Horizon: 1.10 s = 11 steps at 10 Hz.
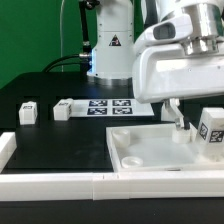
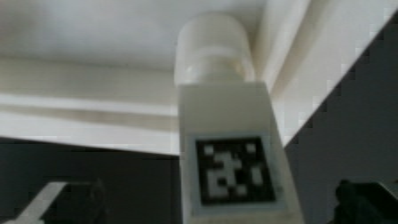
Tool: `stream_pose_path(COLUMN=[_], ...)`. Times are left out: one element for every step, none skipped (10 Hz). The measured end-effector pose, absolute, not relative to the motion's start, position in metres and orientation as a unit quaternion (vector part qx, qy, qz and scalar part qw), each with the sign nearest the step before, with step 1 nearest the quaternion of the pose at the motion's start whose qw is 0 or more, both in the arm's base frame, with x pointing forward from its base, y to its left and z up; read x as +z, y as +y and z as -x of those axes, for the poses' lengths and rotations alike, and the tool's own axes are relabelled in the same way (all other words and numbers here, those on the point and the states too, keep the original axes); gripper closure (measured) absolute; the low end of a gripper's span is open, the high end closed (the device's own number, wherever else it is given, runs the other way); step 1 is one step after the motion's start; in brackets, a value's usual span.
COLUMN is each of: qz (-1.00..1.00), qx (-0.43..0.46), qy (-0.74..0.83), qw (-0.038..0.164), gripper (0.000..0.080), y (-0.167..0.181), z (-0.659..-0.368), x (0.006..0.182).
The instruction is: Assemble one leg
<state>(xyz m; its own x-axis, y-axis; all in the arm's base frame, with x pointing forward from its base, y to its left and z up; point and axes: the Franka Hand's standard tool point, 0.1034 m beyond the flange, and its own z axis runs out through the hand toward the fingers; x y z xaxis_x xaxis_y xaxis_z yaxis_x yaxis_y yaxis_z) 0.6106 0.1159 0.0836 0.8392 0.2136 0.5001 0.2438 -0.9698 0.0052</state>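
A leg (image 2: 228, 130), a white post with a square black-and-white marker, fills the middle of the wrist view between my two fingertips. Dark gaps show on both sides of it, so my gripper (image 2: 214, 206) is open and not touching it. In the exterior view my gripper (image 1: 181, 116) hangs low over the right part of the large white panel (image 1: 150, 150). The leg (image 1: 210, 131) stands at the panel's right edge, right beside the gripper. Two more legs (image 1: 28, 112) (image 1: 62, 109) lie on the black table at the exterior view's left.
The marker board (image 1: 110, 105) lies flat behind the panel. A white rail (image 1: 60, 186) runs along the table's front edge and turns up at the left (image 1: 6, 148). The arm's white base (image 1: 110, 45) stands at the back, with cables beside it.
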Motion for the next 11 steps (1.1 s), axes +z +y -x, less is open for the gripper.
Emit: stream_pose_path(qz=[0.959, 0.964, 0.964, 0.971, 0.982, 0.988, 0.991, 0.992, 0.991, 0.991, 0.991], qx=[-0.254, -0.235, -0.232, -0.204, -0.143, -0.088, -0.046, -0.012, 0.031, 0.029, 0.027], qy=[-0.119, -0.122, -0.121, -0.12, -0.119, -0.119, -0.116, -0.116, -0.122, -0.122, -0.121], qw=[0.029, 0.032, 0.032, 0.033, 0.04, 0.045, 0.049, 0.052, 0.054, 0.055, 0.054], gripper=[0.015, 0.015, 0.015, 0.015, 0.015, 0.015, 0.015, 0.015, 0.015, 0.015, 0.015], y=[0.116, 0.118, 0.116, 0.112, 0.11, 0.108, 0.11, 0.112, 0.114, 0.112, 0.112], z=[-0.609, -0.607, -0.609, -0.614, -0.618, -0.625, -0.629, -0.626, -0.622, -0.626, -0.626], x=[0.08, 0.078, 0.078, 0.075, 0.073, 0.075, 0.077, 0.077, 0.079, 0.078, 0.077])
